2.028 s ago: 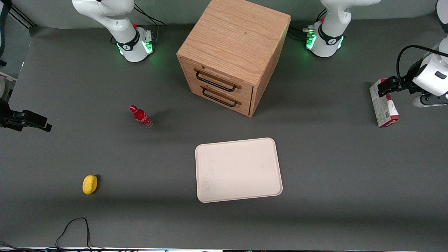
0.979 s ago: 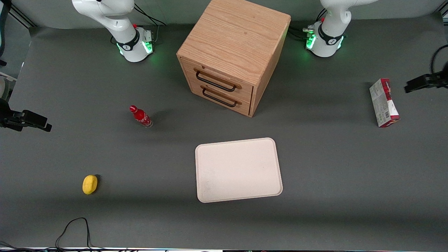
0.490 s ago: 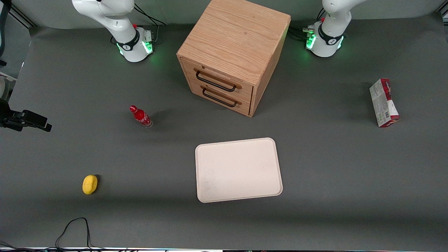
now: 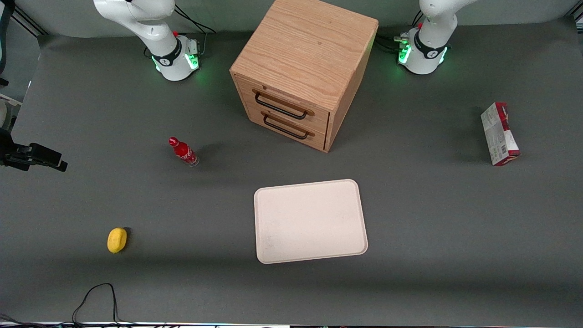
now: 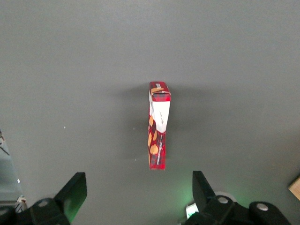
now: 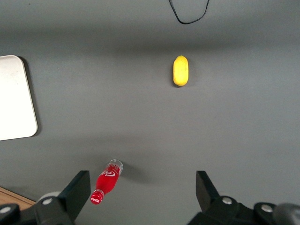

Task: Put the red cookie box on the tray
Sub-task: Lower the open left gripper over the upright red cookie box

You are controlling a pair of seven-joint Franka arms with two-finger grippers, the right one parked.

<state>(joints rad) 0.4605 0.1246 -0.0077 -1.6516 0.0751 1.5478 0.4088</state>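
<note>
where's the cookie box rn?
The cookie box stands on edge on the table at the working arm's end, well apart from the tray. In the left wrist view the open gripper hangs above it, not touching.

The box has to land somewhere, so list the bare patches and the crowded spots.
The tray is bare all over. Open table lies between it and the red cookie box, and between the red bottle and the lemon. The drawer cabinet crowds the back. The gripper hangs open above the box.

Wooden drawer cabinet (image 4: pixel 303 68), red bottle (image 4: pixel 183 151), lemon (image 4: pixel 116 240)
</note>
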